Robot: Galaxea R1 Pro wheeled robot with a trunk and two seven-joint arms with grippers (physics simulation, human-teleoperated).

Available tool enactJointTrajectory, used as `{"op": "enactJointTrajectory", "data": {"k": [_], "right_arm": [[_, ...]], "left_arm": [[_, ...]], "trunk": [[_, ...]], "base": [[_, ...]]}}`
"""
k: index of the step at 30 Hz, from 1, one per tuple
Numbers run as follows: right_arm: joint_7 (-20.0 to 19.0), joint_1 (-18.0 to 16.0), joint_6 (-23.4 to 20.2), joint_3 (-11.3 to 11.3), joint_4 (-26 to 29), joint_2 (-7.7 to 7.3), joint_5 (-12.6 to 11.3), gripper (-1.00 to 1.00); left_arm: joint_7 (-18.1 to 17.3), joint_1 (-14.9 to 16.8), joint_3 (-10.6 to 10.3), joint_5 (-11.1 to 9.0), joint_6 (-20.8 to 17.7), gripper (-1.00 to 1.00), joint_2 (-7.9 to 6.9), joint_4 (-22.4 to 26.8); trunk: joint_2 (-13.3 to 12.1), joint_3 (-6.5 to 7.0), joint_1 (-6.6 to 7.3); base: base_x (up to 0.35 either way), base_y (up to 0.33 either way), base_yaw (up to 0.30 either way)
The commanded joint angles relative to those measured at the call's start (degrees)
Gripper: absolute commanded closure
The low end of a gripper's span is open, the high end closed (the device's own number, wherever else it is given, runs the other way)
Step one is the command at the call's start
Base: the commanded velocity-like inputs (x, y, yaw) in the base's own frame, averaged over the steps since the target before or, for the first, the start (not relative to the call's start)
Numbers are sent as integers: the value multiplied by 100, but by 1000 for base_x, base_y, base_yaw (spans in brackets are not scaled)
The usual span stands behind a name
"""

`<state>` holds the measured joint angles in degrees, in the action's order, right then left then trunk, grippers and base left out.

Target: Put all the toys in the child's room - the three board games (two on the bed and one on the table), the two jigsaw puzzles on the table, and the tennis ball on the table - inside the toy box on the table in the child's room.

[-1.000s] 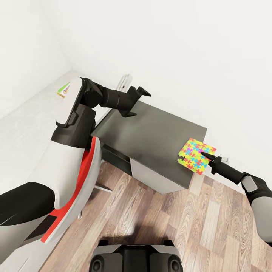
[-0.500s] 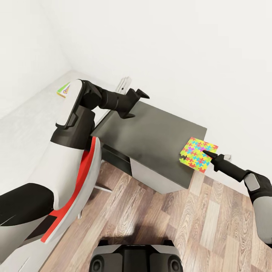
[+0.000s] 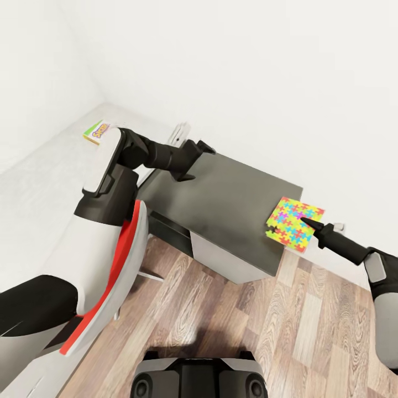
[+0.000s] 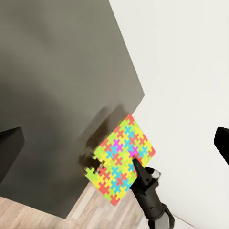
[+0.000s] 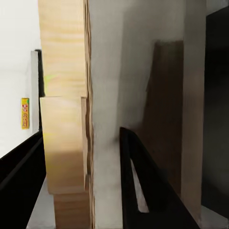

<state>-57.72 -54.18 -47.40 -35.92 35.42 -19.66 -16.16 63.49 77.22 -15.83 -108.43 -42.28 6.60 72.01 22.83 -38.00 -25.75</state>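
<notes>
Right gripper: the right gripper point(image 3: 307, 222) has its jaws pinched on the jigsaw puzzle point(image 3: 294, 224), held above the right end of the dark table point(image 3: 221, 199), partly past its edge.
Left gripper: the left gripper point(image 3: 194, 157) hovers over the table's far left end, jaws spread wide, holding nothing.
Board game: a board game point(image 3: 97, 131) lies on the bed point(image 3: 38, 182), far left.
Risk: the puzzle is pinched only at one edge, so a quick swing could let it slip to the wood floor point(image 3: 232, 326).
Views: the left wrist view shows the puzzle's point(image 4: 123, 159) whole face and the finger across it; the right wrist view shows it edge-on, as a pale slab.
</notes>
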Motion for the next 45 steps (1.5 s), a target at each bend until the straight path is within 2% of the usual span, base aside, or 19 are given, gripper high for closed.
{"op": "enactJointTrajectory", "data": {"k": [1, 3, 6, 7, 9, 11, 14, 15, 18, 19, 22, 23, 26, 34, 36, 39, 40, 44, 45], "right_arm": [[-75, 55, -102, -9, 144, 0, 8, 100], [-128, 115, -197, -6, 310, 1, 8, 100], [-233, 341, -566, 0, 919, 13, 9, 100], [-233, 341, -566, 0, 919, 13, 9, 100], [-272, 528, -867, 5, 1403, 23, 10, 100], [-286, 625, -1004, 7, 1660, 29, 10, 100], [-314, 909, -1260, 11, 2387, 52, 13, 100], [-314, 909, -1260, 11, 2387, 52, 13, 100], [-329, 1134, -1260, 9, 2936, 71, 13, 100], [-329, 1134, -1260, 9, 2936, 71, 13, 100], [-337, 1268, -1260, 8, 3263, 78, 10, 100], [-337, 1268, -1260, 8, 3263, 78, 10, 100], [-341, 1337, -1260, 12, 3432, 86, 16, 100], [-342, 1393, -1260, 67, 3558, 165, 27, 100], [-341, 1397, -1260, 78, 3567, 188, 30, 100], [-334, 1403, -1260, 98, 3585, 242, 39, 100], [-334, 1403, -1260, 98, 3585, 242, 39, 100], [-324, 1407, -1260, 113, 3596, 294, 51, 100], [-324, 1407, -1260, 113, 3596, 294, 51, 100]], "left_arm": [[51, -33, 6, -36, -36, -100, -18, 50], [49, -76, 7, -35, -55, -100, -44, 118], [49, -247, 8, -29, -92, -100, -152, 421], [49, -247, 8, -29, -92, -100, -152, 421], [72, -363, 6, -15, -103, -100, -200, 673], [85, -418, 3, -7, -107, -100, -211, 815], [157, -591, -90, 19, -118, -100, -215, 1335], [157, -591, -90, 19, -118, -100, -215, 1335], [212, -841, -459, 46, -82, -100, -196, 1662], [212, -841, -459, 46, -82, -100, -196, 1662], [225, -1102, -838, 59, 8, -100, -117, 1825], [225, -1102, -838, 59, 8, -100, -117, 1825], [223, -1355, -1061, 58, 116, -100, -29, 1911], [215, -1607, -1273, 48, 224, -100, 144, 1978], [217, -1613, -1324, 48, 231, -100, 166, 1984], [217, -1554, -1533, 50, 247, -100, 228, 1997], [217, -1554, -1533, 50, 247, -100, 228, 1997], [224, -1405, -1841, 48, 257, -100, 281, 2004], [224, -1405, -1841, 48, 257, -100, 281, 2004]], "trunk": [[9, -7, -3], [9, -7, -3], [9, -7, -3], [9, -7, -3], [9, -7, -3], [9, -4, -3], [9, 7, -3], [9, 12, -3], [9, 30, -3], [9, 36, -3], [9, 58, -3], [9, 65, -3], [9, 89, -3], [9, 158, -3], [9, 176, -3], [9, 204, -3], [9, 213, -3], [9, 250, -3], [9, 259, -3]], "base": [[0, 0, 0], [0, 0, 0], [0, 0, 0], [0, 0, 0], [0, 0, 0], [0, 0, 6], [0, 0, 32], [0, 0, 46], [0, 0, 67], [0, 0, 77], [0, 0, 87], [0, 0, 89], [0, 0, 77], [0, 0, 36], [0, 0, 14], [0, 0, 9], [0, 0, 7], [0, 0, 4], [0, 0, 3]]}}
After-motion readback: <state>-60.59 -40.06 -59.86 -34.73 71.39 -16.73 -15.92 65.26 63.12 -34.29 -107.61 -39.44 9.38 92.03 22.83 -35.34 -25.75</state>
